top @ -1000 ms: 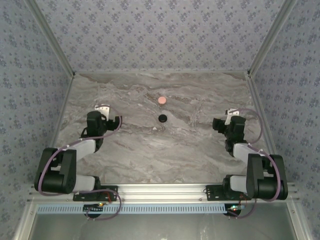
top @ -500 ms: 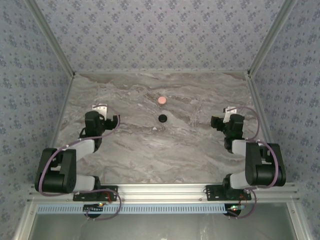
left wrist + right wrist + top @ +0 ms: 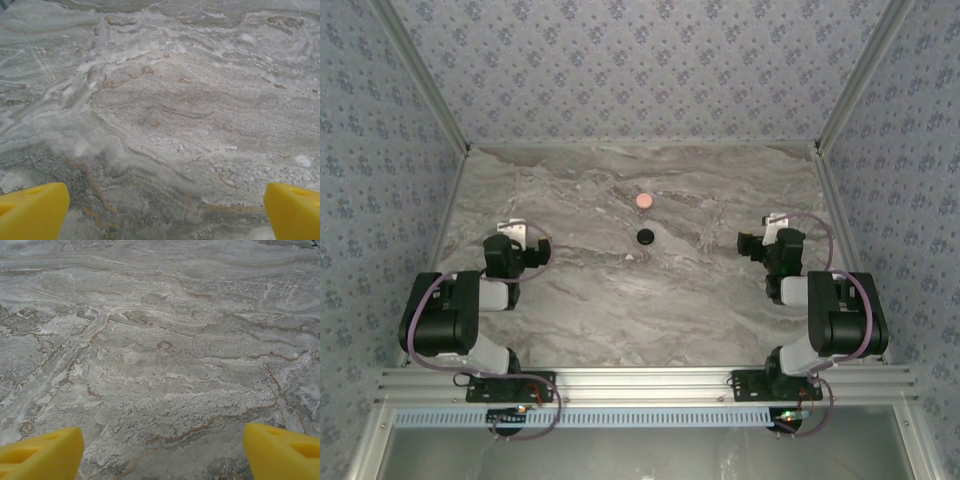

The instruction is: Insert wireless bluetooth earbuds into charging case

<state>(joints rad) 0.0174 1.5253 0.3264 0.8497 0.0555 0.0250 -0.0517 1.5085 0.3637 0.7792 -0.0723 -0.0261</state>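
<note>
Overhead, a small pink round disc [image 3: 644, 200] and a black round disc [image 3: 645, 236] sit mid-table. The wrist cameras show the left gripper [image 3: 165, 210] and right gripper [image 3: 162, 450] spread wide and empty over the grey marble tabletop [image 3: 160, 340].

The worktop [image 3: 720, 190] was grey-white marble, veined in darker grey with thin rust-brown streaks. The walls [image 3: 640, 70] carried a blue-grey paper with a small repeating floral print. One small round disc [image 3: 643, 200] was pink and another disc [image 3: 645, 236] was black. Both arms were black with pale grey links, and lilac cables [image 3: 415, 320] looped along them. The left end effector [image 3: 165, 212] had bright yellow fingertips [image 3: 32, 210], as did the right end effector [image 3: 162, 452]. The rail [image 3: 640, 378] at the near edge was silver, with a light blue strip [image 3: 640, 415] below it.
</note>
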